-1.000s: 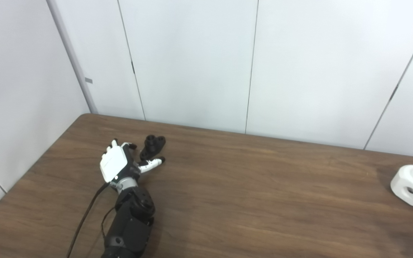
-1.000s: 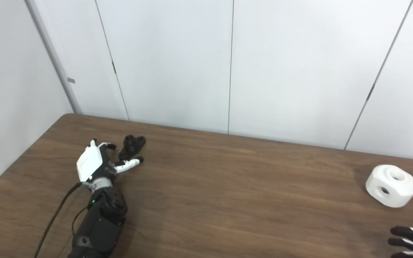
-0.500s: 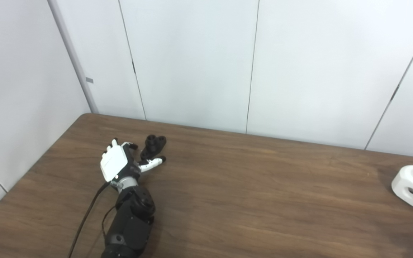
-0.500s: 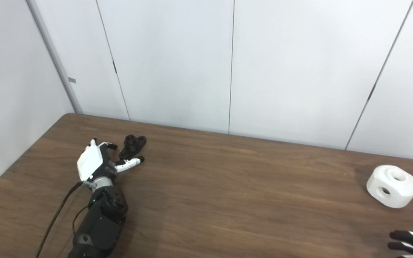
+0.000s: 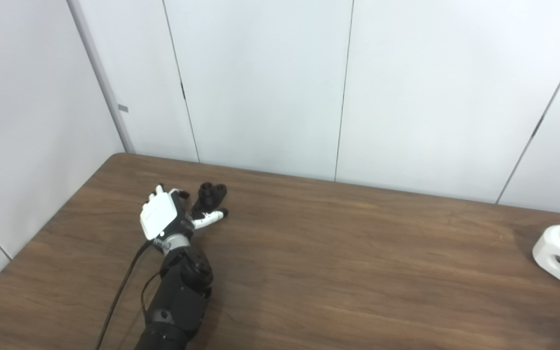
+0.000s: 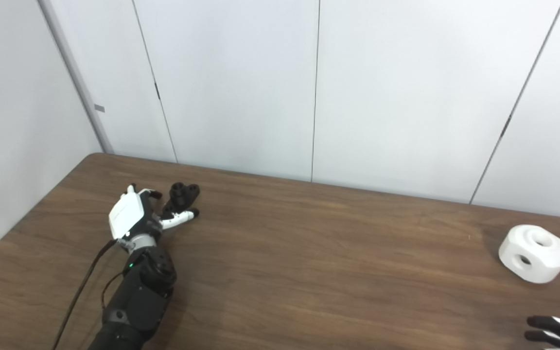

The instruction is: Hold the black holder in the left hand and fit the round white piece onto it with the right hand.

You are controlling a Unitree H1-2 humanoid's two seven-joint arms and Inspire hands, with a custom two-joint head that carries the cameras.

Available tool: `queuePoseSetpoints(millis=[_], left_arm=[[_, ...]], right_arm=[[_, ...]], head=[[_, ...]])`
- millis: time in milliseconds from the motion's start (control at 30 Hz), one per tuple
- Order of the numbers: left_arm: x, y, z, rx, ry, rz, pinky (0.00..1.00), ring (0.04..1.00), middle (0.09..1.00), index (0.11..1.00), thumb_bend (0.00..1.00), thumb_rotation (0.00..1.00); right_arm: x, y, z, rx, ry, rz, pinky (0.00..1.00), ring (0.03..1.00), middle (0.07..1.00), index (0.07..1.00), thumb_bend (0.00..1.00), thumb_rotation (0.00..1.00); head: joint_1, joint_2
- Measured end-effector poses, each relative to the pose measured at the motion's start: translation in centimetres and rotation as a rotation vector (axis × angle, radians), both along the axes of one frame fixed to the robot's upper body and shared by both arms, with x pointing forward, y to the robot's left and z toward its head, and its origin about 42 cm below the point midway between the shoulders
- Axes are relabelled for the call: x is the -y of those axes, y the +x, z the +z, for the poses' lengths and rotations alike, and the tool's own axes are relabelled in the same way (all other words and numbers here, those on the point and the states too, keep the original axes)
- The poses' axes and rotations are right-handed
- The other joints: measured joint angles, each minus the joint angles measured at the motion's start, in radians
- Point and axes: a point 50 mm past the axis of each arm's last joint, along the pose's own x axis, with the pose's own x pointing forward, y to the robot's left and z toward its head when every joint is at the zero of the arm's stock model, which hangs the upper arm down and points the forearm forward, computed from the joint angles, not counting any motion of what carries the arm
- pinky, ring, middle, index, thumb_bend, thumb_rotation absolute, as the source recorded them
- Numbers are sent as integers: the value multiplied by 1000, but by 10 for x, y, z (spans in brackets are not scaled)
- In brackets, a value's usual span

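Observation:
The black holder [image 5: 209,196] stands on the brown table at the far left, a small dark piece with round sockets on top. My left hand [image 5: 166,218] lies right beside it, fingers apart and curling round its base, thumb [image 5: 210,218] stretched in front of it; no firm hold shows. The round white piece [image 6: 533,253], a chunky ring with holes on top and side, rests on the table at the far right. My right hand [image 6: 554,332] shows only as dark fingertips at the bottom right corner, well short of the white piece.
The brown wooden table [image 5: 338,262] runs across the whole view, with its far edge against white wall panels [image 5: 270,82]. A black cable [image 5: 122,287] trails along my left forearm.
My left hand has slid a little farther forward, closing in around the black holder. The right hand's fingertips have sunk lower at the corner. The camera shifted slightly.

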Motion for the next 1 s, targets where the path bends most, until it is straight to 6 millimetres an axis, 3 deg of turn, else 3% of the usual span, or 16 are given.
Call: queuePoseSetpoints(millis=[233,533,567,633,1000], left_arm=[[4,5,-1,3,7,-11,1000,1000,1000,684,907,131],[6,6,0,13,10,-27,1000,1000,1000,571,871,46],[6,6,0,15,10,-27,1000,1000,1000,524,666,53],[7,5,-1,20,18,-26,1000,1000,1000,498,561,56],[8,5,-4,7,69,-41,1000,1000,954,480,523,49]], right_arm=[[1,-2,0,-1,-1,-4,482,650,703,665,637,815],[0,-2,-1,0,4,-6,492,655,705,667,673,811],[0,-2,-1,0,4,-6,486,652,705,665,685,812],[0,-2,0,2,4,-5,480,647,704,662,690,802],[-1,-3,2,9,14,-3,484,655,708,662,739,800]], head=[[2,-3],[-2,-2],[-2,-2],[-2,-2],[-3,2]])
